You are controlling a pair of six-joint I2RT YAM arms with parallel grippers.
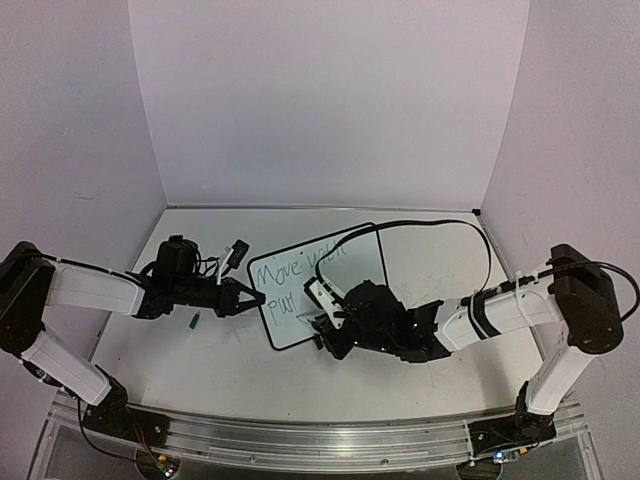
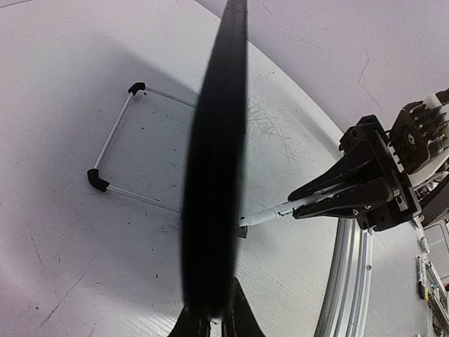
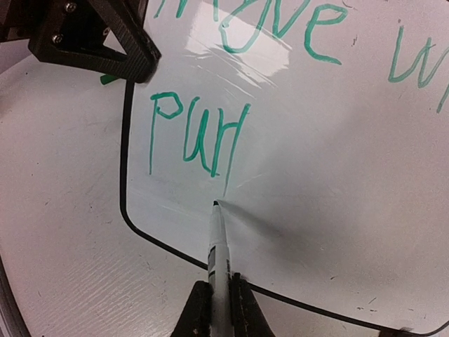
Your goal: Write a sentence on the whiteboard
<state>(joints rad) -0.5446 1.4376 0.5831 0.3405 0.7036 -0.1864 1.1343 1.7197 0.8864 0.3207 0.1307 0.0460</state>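
Observation:
The whiteboard (image 1: pixel 345 262) lies mid-table, with "Move with" and "Pur" on it in green. My left gripper (image 1: pixel 256 298) is shut on its left edge. In the left wrist view that edge is a dark blurred band (image 2: pixel 214 175) rising from my gripper (image 2: pixel 210 324), with the board's wire stand and black feet (image 2: pixel 98 180) behind. My right gripper (image 3: pixel 221 289) is shut on a white marker (image 3: pixel 218 242), whose tip touches the board (image 3: pixel 337 182) just below the last green stroke. From above, this gripper (image 1: pixel 333 318) is over the board's lower edge.
A green marker cap (image 1: pixel 194 321) lies on the table beside the left arm, seen again as a cap (image 3: pixel 105 78) by the left gripper's fingers (image 3: pixel 130 53). A small black object (image 1: pixel 237 254) and a black cable (image 1: pixel 430 224) are near the board. White walls enclose three sides.

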